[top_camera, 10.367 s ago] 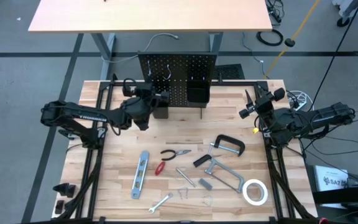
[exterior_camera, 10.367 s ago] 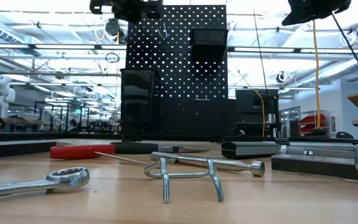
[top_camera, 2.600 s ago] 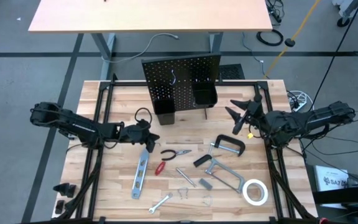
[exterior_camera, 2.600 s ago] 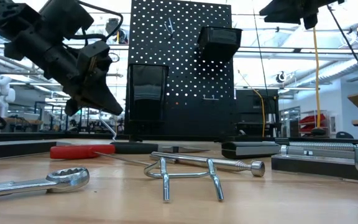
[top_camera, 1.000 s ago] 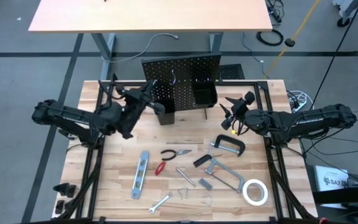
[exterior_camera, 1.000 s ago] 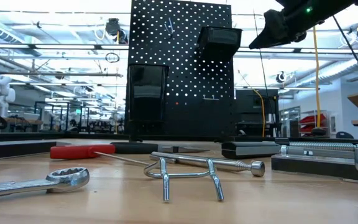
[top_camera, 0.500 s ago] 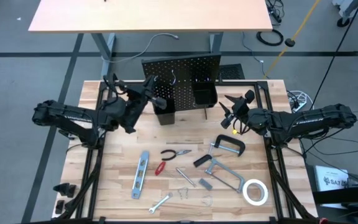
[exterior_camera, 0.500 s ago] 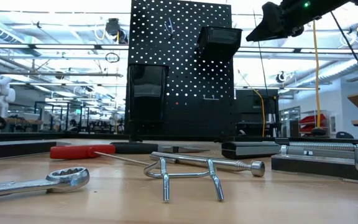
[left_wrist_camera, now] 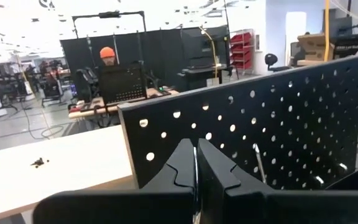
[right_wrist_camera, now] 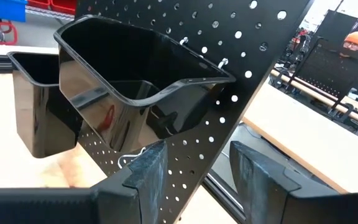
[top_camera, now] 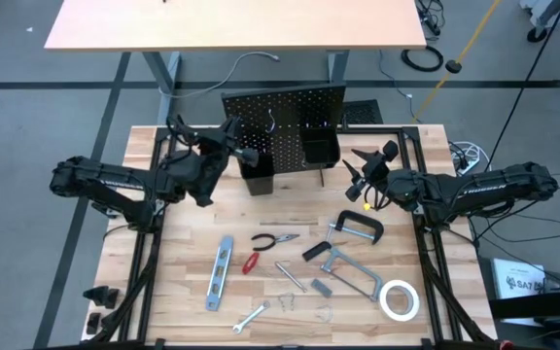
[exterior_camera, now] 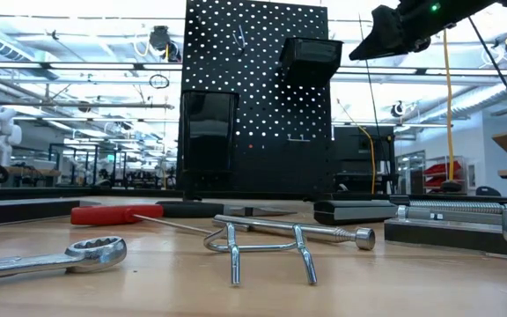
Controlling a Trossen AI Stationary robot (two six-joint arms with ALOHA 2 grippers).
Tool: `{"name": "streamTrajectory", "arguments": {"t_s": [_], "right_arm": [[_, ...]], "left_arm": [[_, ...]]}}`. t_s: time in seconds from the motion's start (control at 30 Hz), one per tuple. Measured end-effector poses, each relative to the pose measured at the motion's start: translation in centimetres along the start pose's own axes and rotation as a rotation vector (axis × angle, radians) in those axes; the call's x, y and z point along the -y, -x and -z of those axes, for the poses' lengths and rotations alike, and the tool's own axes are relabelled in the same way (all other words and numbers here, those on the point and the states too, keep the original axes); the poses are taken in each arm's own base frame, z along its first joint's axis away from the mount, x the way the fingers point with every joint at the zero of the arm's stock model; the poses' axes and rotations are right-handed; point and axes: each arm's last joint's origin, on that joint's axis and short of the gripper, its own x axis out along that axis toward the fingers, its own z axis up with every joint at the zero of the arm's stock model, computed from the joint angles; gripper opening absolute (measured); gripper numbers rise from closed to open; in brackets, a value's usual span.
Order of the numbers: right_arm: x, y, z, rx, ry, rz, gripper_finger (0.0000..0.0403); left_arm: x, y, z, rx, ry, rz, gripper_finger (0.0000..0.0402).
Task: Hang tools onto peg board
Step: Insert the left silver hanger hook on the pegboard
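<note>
The black peg board [top_camera: 285, 122] stands at the table's far edge, turned slightly askew, with two black bins [top_camera: 257, 175] [top_camera: 319, 148] and a silver hook [left_wrist_camera: 260, 165] on its front. The tools lie on the tabletop: level [top_camera: 220, 274], pliers [top_camera: 275, 238], red screwdriver [top_camera: 251, 262], C-clamp [top_camera: 358, 226], hacksaw, wrench [top_camera: 251, 317] and tape roll [top_camera: 398, 299]. My left gripper [left_wrist_camera: 196, 163] is shut on a thin silver hook, high up before the board's left part. My right gripper [right_wrist_camera: 194, 168] is open beside the board's right edge [right_wrist_camera: 241, 118] and touches nothing. My left gripper points level at the peg board's front face [left_wrist_camera: 229, 134] with shut fingers. I cannot tell whether the fingertips touch the board.
Loose silver hooks [top_camera: 290, 301] [top_camera: 324, 313] lie among the tools near the front edge, one seen close up in the low view [exterior_camera: 267, 251]. Black frame rails [top_camera: 149, 224] run along both table sides. A second table [top_camera: 231, 24] stands behind the board.
My left gripper, still shut, has risen a little and turned. The board has shifted and turned askew, but the tools have stayed where they were.
</note>
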Motion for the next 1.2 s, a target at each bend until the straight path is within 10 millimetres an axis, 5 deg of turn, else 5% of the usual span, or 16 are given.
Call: {"name": "streamTrajectory", "arguments": {"t_s": [1.2], "right_arm": [[0.00,0.00,-0.04,0.003,-0.011,0.000,0.0167]], "left_arm": [[-0.41,-0.81,-0.23,0.020,0.051,-0.013,0.0001]]}}
